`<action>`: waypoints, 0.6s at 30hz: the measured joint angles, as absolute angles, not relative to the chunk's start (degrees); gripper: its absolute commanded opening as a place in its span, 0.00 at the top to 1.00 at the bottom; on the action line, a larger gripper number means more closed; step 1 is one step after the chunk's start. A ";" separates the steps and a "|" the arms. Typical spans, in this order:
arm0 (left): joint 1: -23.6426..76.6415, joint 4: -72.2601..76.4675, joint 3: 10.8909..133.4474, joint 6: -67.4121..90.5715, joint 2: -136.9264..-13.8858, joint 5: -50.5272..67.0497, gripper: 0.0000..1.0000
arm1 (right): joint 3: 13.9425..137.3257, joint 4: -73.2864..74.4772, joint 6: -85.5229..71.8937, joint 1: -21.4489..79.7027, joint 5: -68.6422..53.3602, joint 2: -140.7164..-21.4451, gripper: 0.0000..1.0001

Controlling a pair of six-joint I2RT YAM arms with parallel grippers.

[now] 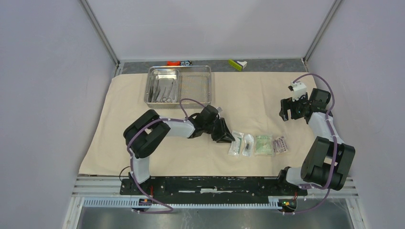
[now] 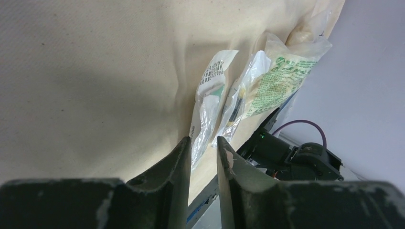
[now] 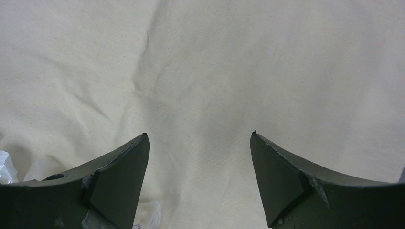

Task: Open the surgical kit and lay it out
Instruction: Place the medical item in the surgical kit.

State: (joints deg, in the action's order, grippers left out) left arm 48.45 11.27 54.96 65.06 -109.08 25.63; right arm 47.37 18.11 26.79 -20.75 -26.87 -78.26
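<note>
The beige cloth wrap [image 1: 129, 143] lies spread flat. The steel tray [image 1: 210, 86] stands at its back, with the smaller inner tray [image 1: 154, 76] in its left half holding thin metal instruments [image 1: 162, 90]. Four sealed packets lie in a row near the front: [image 1: 235, 143], [image 1: 248, 144], [image 1: 263, 144], [image 1: 281, 143]. My left gripper [image 1: 228, 136] hovers just left of the first packet [image 2: 210, 102], jaws a narrow gap apart [image 2: 204, 143], nothing between them. My right gripper [image 1: 286, 113] is wide open [image 3: 198, 136] and empty over bare cloth at the right.
A yellow-green and white object [image 1: 237, 64] and small orange and black pieces [image 1: 180, 63] lie on the grey strip behind the cloth. The metal rail [image 1: 215, 183] with the arm bases runs along the front edge. Walls close in on both sides.
</note>
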 measured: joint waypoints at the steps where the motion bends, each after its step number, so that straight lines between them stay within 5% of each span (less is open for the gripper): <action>1: 48.58 11.29 54.96 65.12 -108.99 25.65 0.66 | 47.37 18.11 26.83 -20.75 -26.87 -78.35 0.15; 18: 49.98 10.81 54.96 65.56 -109.01 25.67 0.59 | 47.37 18.11 26.89 -20.75 -26.87 -78.46 0.15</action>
